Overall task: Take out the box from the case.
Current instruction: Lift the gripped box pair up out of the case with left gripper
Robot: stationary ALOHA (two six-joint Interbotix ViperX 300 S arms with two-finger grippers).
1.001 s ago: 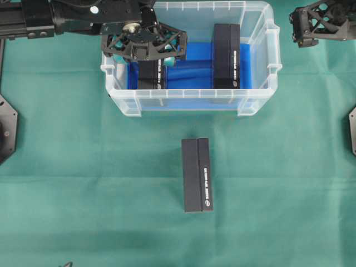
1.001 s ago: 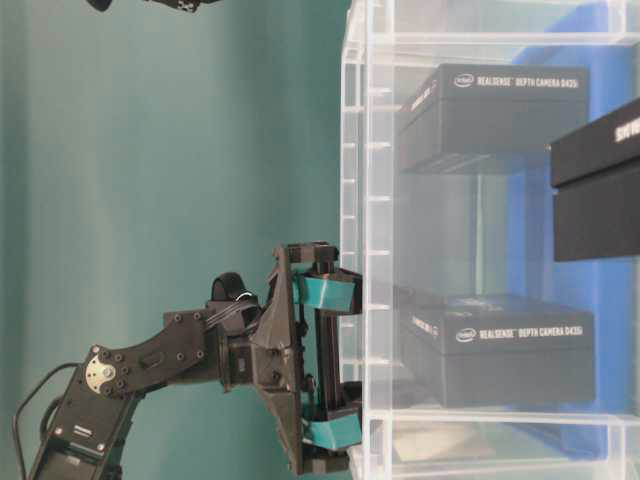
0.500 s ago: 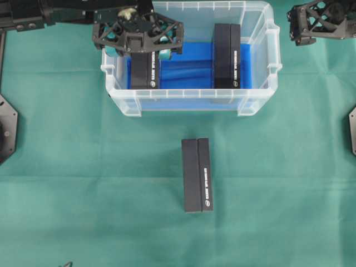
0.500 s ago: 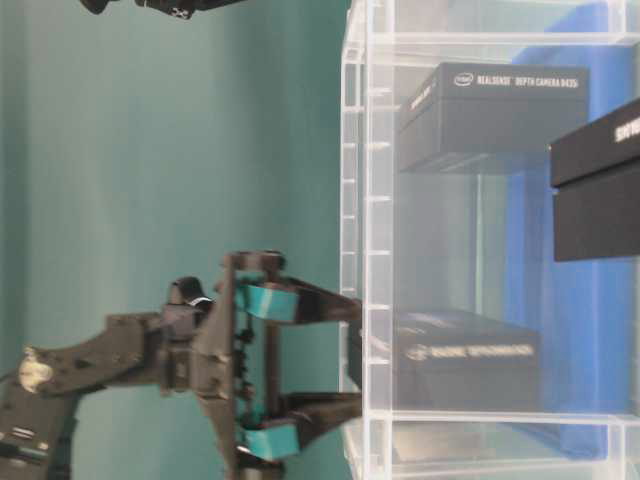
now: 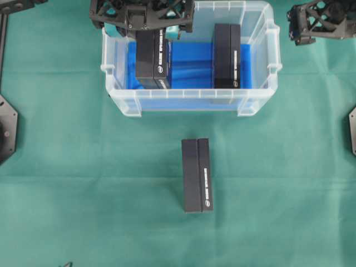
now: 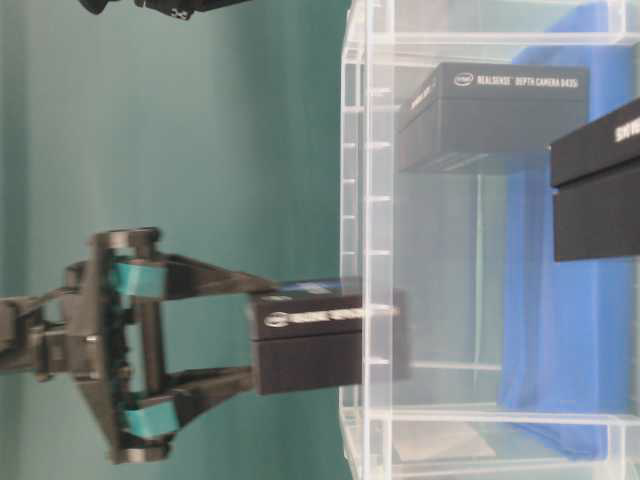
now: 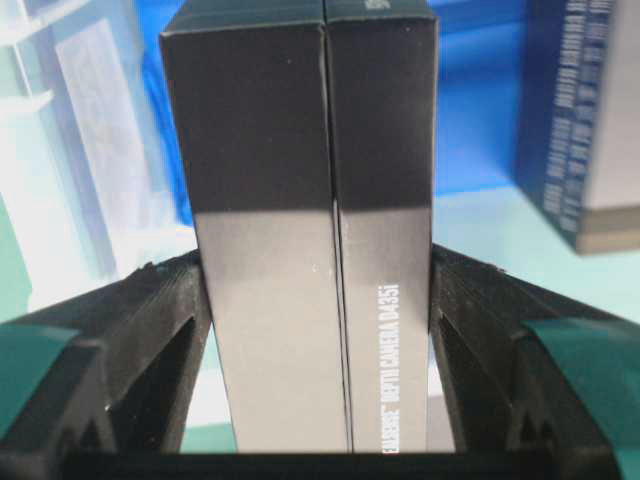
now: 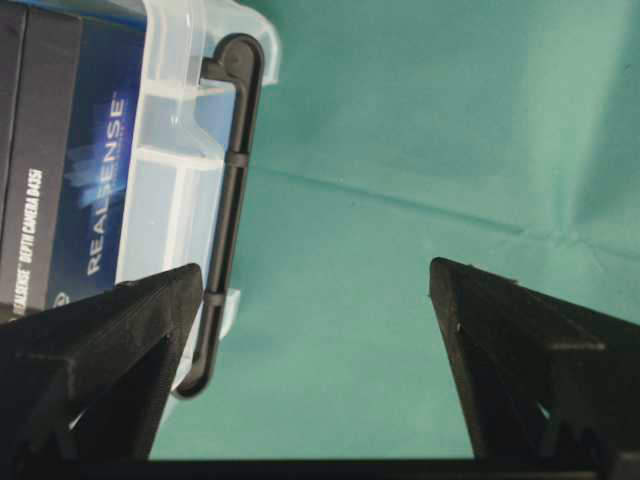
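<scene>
Three black boxes in view, one of them gripped and partly out of the case (image 5: 261, 83).

Left gripper (image 7: 318, 330) has its jaws clamped on the sides of the held box (image 5: 153, 60), at the case's left end; in the table-level view that box (image 6: 320, 345) straddles the clear wall, half outside it. A second box (image 5: 226, 55) lies on the blue lining toward the case's right end. A third box (image 5: 197, 175) lies on the green counter (image 5: 83, 189), well apart from the case on its near side. Right gripper (image 8: 315, 300) hangs beyond the case's right handle (image 8: 228, 200), jaws wide with nothing between them.
</scene>
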